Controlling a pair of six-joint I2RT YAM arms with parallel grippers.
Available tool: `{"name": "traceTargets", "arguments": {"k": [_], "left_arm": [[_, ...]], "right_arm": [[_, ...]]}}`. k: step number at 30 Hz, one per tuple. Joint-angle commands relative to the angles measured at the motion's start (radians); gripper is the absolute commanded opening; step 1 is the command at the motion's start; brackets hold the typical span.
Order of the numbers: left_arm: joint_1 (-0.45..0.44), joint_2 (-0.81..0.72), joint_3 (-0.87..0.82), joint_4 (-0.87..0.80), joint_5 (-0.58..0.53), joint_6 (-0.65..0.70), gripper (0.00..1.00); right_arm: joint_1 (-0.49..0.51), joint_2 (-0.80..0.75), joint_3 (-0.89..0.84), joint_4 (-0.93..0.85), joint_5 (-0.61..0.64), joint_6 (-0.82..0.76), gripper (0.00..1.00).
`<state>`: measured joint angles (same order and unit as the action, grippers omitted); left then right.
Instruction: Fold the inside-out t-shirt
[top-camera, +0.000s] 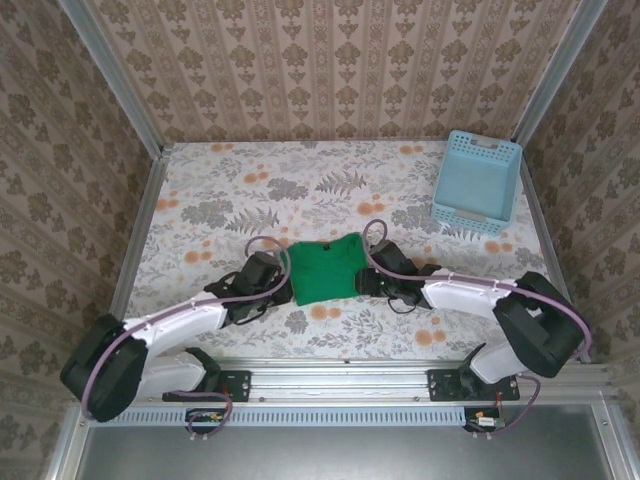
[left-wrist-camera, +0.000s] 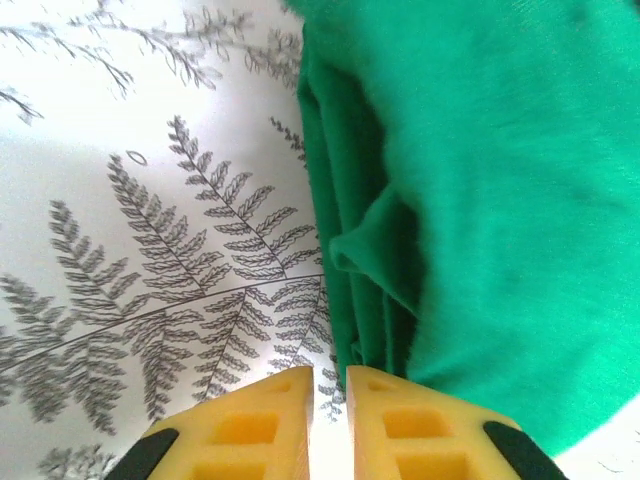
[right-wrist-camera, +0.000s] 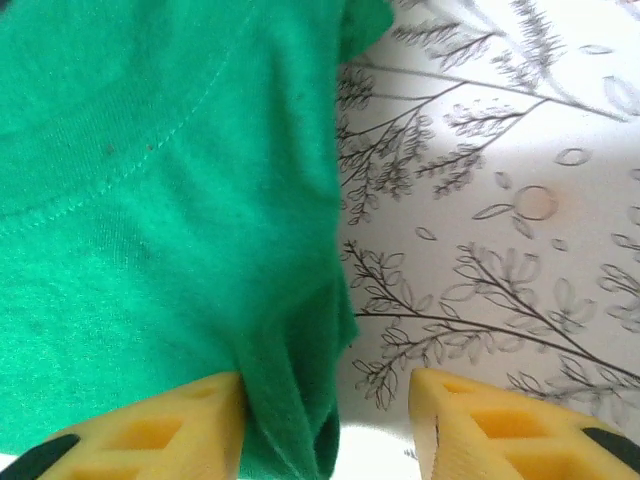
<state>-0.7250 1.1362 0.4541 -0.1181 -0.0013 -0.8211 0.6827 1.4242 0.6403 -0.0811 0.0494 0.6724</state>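
The folded t-shirt (top-camera: 326, 270) lies at frame centre between both arms: left fingers (left-wrist-camera: 330, 420) nearly closed beside its edge, right fingers (right-wrist-camera: 325, 425) half-open straddling its side fold.

Both arms reach low toward each other, the left tool (left-wrist-camera: 329, 425) with fingers nearly together, the right tool (right-wrist-camera: 327, 430) spread apart.
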Motion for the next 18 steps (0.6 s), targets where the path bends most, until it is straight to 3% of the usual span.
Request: {"name": "traceTargets", "arguments": {"k": [1,3,9,13,18], "left_arm": [[0.041,-0.121,0.022,-0.125,-0.063,0.041,0.28],[0.093,-0.215,0.018,-0.177,-0.056,0.066,0.32],[0.237,-0.473,0.06,-0.318,-0.057,0.186,0.55],[0.302,-0.568,0.093,-0.363,-0.058,0.231,0.66],[0.32,-0.62,0.103,-0.386,-0.066,0.261,0.76]], "right_arm": [[0.037,-0.111,0.085,-0.198,0.169,-0.068,0.63],[0.074,-0.134,0.128,-0.271,0.233,-0.096,0.69],[0.212,-0.043,0.248,-0.337,0.262,-0.063,0.81],[0.275,0.134,0.375,-0.384,0.31,-0.034,0.85],[0.274,0.345,0.55,-0.48,0.339,-0.018,0.9]]}}
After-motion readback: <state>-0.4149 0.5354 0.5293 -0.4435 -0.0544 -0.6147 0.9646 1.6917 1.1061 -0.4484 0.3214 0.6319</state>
